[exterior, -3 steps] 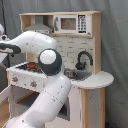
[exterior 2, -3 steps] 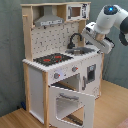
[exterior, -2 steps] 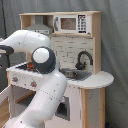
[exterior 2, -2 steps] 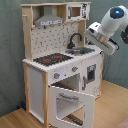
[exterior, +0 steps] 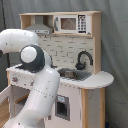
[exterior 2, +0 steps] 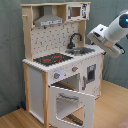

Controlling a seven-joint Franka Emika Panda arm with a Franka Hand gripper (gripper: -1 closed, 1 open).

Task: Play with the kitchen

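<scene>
Grey curtain backdrop behind, light wooden floor below.

In the first exterior view we are looking from close behind the arm, which is blocking much of the kitchen. In the second exterior view we are standing farther back, facing the kitchen slightly from above. Both exterior views are sharing the sink, faucet and hood.

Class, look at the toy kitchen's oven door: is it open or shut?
Open. In the second exterior view the oven door is swung out sideways from the kitchen, exposing the dark cavity behind it.
</scene>
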